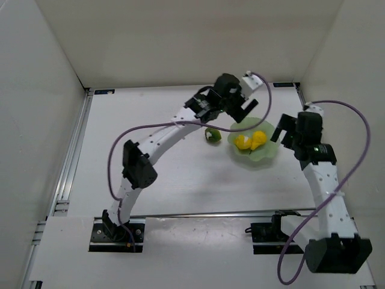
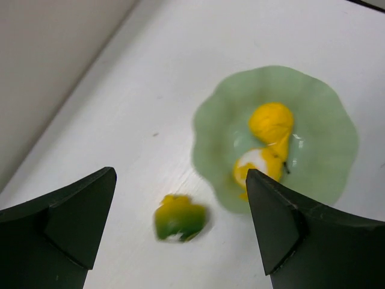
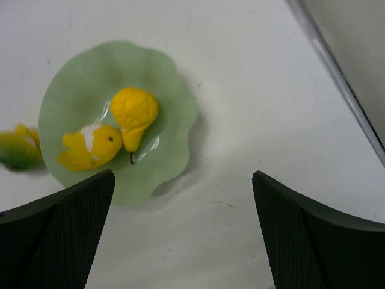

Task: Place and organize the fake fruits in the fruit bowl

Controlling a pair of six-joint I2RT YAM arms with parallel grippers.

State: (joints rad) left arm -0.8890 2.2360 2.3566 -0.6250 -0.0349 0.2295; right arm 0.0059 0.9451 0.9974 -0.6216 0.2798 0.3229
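The pale green scalloped fruit bowl (image 1: 265, 154) holds a round yellow fruit (image 1: 242, 142) and a yellow pear (image 1: 259, 139) side by side. The green fruit (image 1: 212, 135) lies on the table just left of the bowl. My left gripper (image 1: 245, 111) hovers open and empty above the bowl's far-left rim. In the left wrist view the green fruit (image 2: 180, 218) sits blurred between the open fingers, below the gripper (image 2: 180, 177), with the bowl (image 2: 210, 120) to its right. My right gripper (image 1: 281, 133) is open and empty by the bowl's right edge. Its wrist view shows the gripper (image 3: 183, 180), bowl (image 3: 174, 102), pear (image 3: 133, 111), round fruit (image 3: 90, 147) and green fruit (image 3: 18, 147).
White walls enclose the table on the left, back and right. A metal rail (image 1: 72, 150) runs along the left side, and another rail (image 3: 337, 66) runs close to the right of the bowl. Purple cables loop from both arms.
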